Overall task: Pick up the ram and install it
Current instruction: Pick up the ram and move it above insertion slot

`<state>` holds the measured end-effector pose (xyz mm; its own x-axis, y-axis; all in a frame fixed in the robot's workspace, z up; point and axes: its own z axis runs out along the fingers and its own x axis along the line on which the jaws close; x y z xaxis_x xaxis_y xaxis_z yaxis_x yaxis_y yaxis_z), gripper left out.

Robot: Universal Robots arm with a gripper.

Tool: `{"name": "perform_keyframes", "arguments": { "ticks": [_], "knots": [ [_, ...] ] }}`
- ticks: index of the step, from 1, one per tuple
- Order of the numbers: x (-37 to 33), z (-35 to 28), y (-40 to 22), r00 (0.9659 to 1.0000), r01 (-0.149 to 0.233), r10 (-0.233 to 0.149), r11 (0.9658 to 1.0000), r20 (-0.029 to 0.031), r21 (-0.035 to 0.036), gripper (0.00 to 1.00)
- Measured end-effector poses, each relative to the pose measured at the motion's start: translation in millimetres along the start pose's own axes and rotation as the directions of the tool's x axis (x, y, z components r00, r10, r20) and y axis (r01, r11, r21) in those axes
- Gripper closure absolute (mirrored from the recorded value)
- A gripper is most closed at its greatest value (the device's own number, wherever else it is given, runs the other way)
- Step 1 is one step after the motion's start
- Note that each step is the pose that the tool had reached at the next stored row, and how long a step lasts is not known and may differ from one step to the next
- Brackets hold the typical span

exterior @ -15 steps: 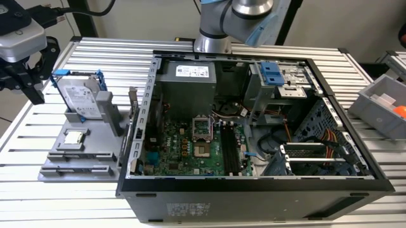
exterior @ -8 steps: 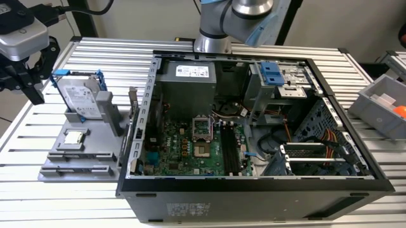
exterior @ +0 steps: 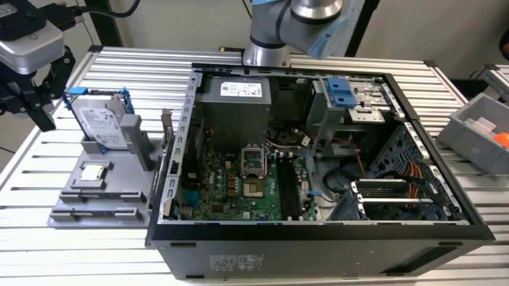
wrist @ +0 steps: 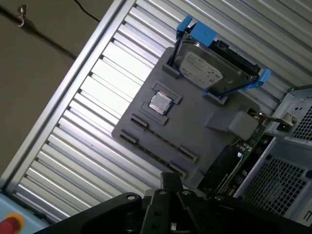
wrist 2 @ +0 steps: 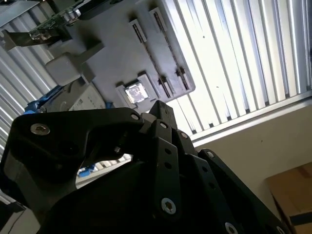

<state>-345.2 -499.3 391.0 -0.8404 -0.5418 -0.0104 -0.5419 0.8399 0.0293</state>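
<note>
One slatted table (exterior: 80,250) carries the computer case (exterior: 318,253).

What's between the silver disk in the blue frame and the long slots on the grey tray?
A small square silver chip sits there on the tray, in the first wrist view.

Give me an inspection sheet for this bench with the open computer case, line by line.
Surface: slatted aluminium table bearing a grey parts tray and an open black computer case.
Job's things: thin dark strip between the tray's clips, likely the ram, too thin to confirm; motherboard's black slots inside the case.
Clutter: silver hard drive in a blue frame upright on the tray; small square silver chip beside it.
Grippers: black gripper at the exterior view's left, apart from the tray.
Cables: coloured wires inside the case; black cable above the gripper.
Surroundings: grey bin at the exterior view's right.
</note>
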Motion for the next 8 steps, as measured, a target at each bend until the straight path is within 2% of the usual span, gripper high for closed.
{"name": "perform_keyframes", "arguments": {
  "ticks": [8],
  "knots": [
    [0.0,0.0,0.0,0.9991,0.042,-0.042,0.9991,-0.0025,0.0015,1.0]
  ]
}}
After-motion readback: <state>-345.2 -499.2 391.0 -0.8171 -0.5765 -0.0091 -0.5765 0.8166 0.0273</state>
